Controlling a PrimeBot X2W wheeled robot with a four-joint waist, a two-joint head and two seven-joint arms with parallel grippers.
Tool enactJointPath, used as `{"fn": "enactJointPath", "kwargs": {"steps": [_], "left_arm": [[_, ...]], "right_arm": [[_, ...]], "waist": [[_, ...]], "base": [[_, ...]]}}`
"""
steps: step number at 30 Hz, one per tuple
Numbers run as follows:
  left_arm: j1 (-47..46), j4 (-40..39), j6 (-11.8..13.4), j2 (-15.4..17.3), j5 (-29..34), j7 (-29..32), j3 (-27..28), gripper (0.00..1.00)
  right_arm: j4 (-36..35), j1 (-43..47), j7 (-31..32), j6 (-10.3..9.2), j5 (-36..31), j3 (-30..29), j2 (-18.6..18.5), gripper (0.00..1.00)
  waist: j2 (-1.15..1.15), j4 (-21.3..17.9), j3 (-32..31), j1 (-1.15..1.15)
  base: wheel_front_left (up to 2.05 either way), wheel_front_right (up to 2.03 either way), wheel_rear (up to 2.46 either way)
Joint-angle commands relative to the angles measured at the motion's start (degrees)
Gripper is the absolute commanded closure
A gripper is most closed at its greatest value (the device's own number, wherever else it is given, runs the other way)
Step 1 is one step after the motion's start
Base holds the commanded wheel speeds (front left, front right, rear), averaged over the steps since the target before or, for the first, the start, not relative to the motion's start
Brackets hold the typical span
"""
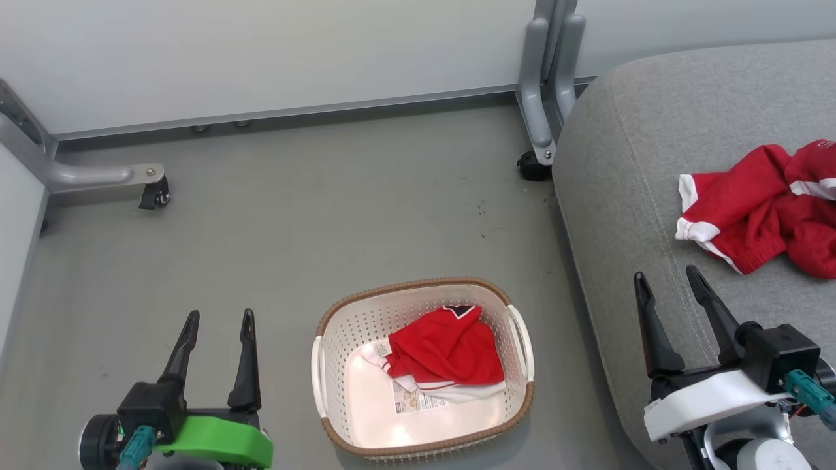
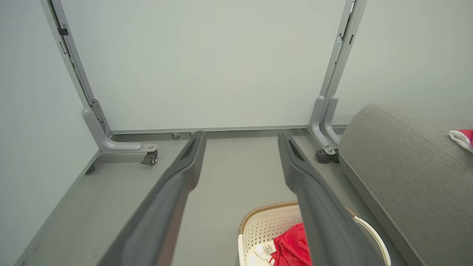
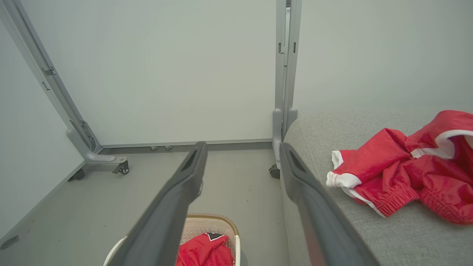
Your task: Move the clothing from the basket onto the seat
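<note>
Two pieces of clothing are visible: one red garment (image 1: 447,346) lies crumpled inside the basket (image 1: 418,285), partly over the paper label (image 1: 415,399), and a second red garment (image 1: 757,209) with white trim lies on the seat (image 1: 620,163). The basket stands on the grey floor (image 1: 294,228), just beside the seat. The left gripper (image 1: 219,316) hangs left of the basket, fingers spread and empty. The right gripper (image 1: 663,274) — also wide open, holding nothing — is over the seat's near edge.
</note>
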Motion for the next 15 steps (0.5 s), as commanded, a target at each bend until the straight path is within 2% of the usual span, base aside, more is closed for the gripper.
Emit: {"fn": "enactJointPath", "kwargs": {"steps": [1,8,15], "left_arm": [[-1.1,0.0,-0.3,-0.1,0.4,0.0,0.2,0.00],[-6.1,1.5,-1.2,-1.4,1.1,0.0,-0.7,0.00],[-16.9,7.5,-2.8,-3.8,2.8,0.0,-5.0,0.00]], "right_arm": [[-0.3,0.0,-0.2,-0.02,-0.1,-0.2,0.1,0.00],[-2.0,-2.7,-0.8,-0.02,-0.1,-0.6,0.2,0.00],[-3.8,-8.4,-2.2,-0.02,0.5,-0.3,-0.5,0.00]], "waist": [[0.00,0.0,0.2,0.00],[0.00,0.0,5.1,0.00],[0.00,-1.2,14.4,0.00]], "base": [[0.00,0.00,0.00],[0.00,0.00,0.00],[0.00,0.00,0.00]]}}
